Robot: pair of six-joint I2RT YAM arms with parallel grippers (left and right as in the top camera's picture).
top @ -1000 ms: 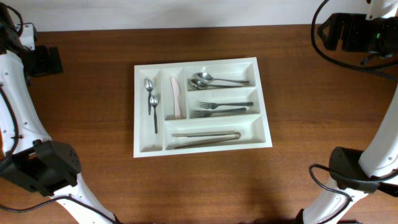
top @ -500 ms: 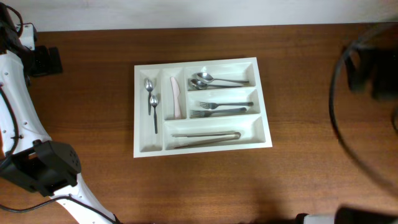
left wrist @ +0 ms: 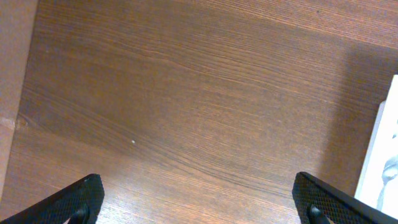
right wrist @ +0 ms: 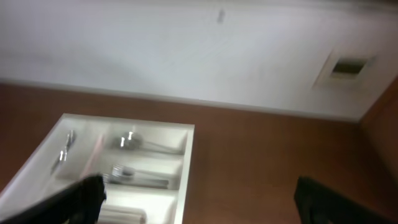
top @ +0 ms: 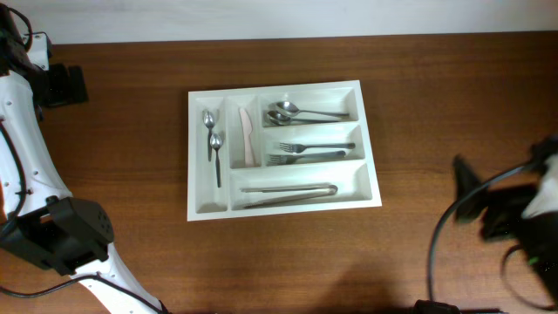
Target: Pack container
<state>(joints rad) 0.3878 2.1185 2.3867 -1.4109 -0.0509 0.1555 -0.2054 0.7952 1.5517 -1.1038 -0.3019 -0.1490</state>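
Note:
The white five-compartment container [top: 196, 209] lies at the table's middle. Its two narrow upright compartments hold two spoons [top: 212, 139] and a pale knife [top: 247, 136]. Its long compartments hold spoons [top: 296, 112], forks [top: 305, 152] and tongs [top: 288, 190]. My left gripper [left wrist: 196, 190] is open and empty over bare wood, with the container's edge [left wrist: 387, 152] at its right. In the overhead view the left gripper [top: 63, 85] is at the far left. My right gripper [right wrist: 199, 193] is open and empty, with the container [right wrist: 187, 168] blurred at its lower left. The right arm [top: 510, 214] is a blur at the lower right.
The brown wooden table [top: 436, 105] surrounds the container on all sides. A white wall [right wrist: 186, 56] with a small plate on it stands beyond the table's far edge. The left arm's white links [top: 26, 148] run down the left side.
The right arm has swung from the top right corner of the overhead view down to the lower right, blurred by motion. The left arm and the container have not moved.

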